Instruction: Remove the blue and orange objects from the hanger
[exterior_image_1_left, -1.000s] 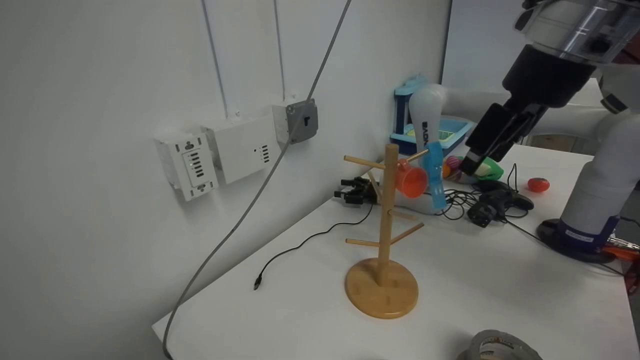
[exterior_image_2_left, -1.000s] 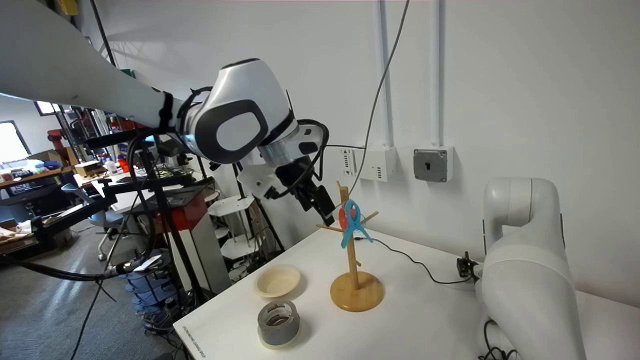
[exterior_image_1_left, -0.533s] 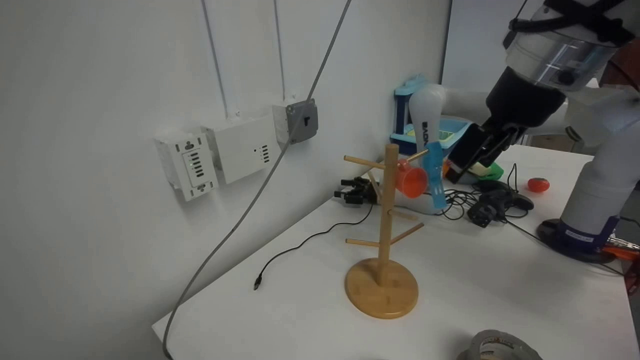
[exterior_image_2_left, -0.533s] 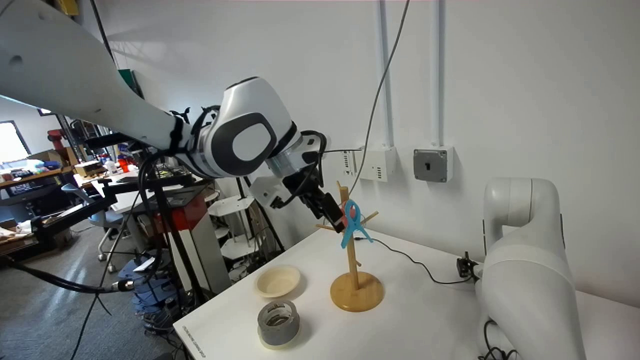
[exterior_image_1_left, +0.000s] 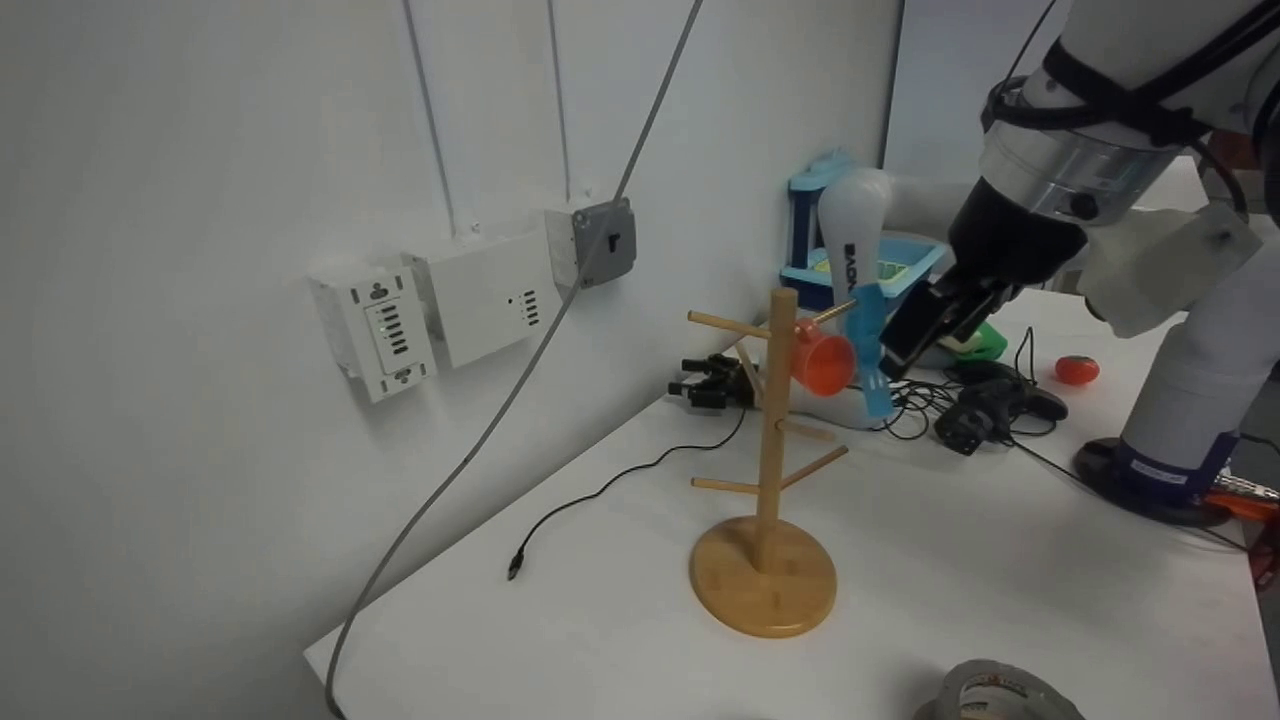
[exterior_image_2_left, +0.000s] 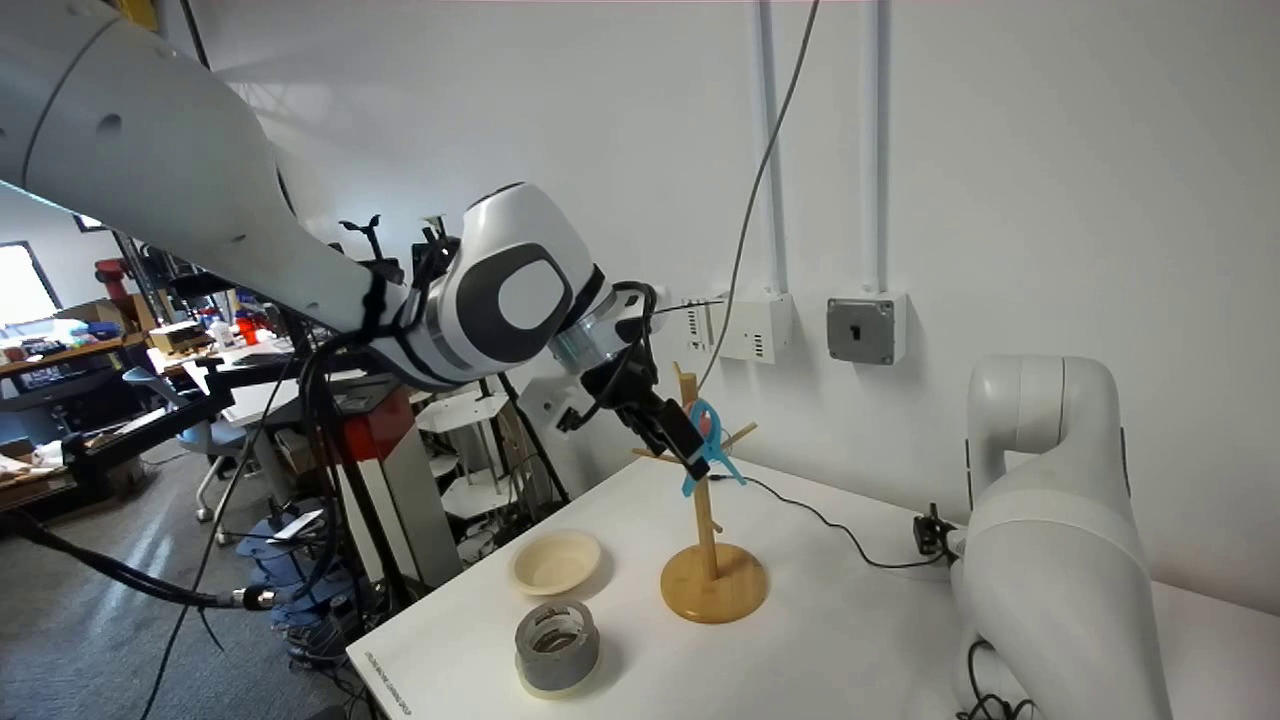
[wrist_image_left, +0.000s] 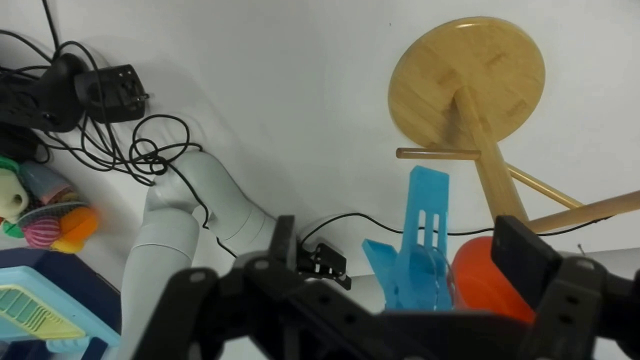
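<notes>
Right, I'm reading the gripper (wrist_image_left: 397, 240) as released: its fingers (wrist_image_left: 522, 262) are standing wide apart, grasping nothing, and the blue clip (wrist_image_left: 414, 250) is showing between them in the wrist view, though I'm not managing to tell whether either finger is touching it. The clip is hanging near the tip of an upper peg (exterior_image_1_left: 835, 311) of the hanger (exterior_image_1_left: 772, 450), so I'm judging that it should be coming off first. Just inside it, nearer the post (wrist_image_left: 492, 170), the orange cup (wrist_image_left: 482, 280) is sitting on what I'm taking for the same peg, and one finger is covering part of it in the wrist view. Since the fingers are facing each other roughly along the line from clip to cup, I'm reckoning a plain squeeze would risk pinching both; I'm planning to work that finger between the two, or rotate the gripper, and clamp the clip alone. After that I'm favouring a slow draw outward along the peg, lifting a little, because a sideways tug could be tipping the round base (wrist_image_left: 492, 65). Farther off, the bowl (exterior_image_2_left: 555, 563) and the tape (exterior_image_2_left: 558, 662) are occupying one side of the table (exterior_image_2_left: 850, 620), and a second arm (exterior_image_1_left: 855, 215) is standing behind the hanger in an exterior view, so I'm wanting no wide swing that way.
</notes>
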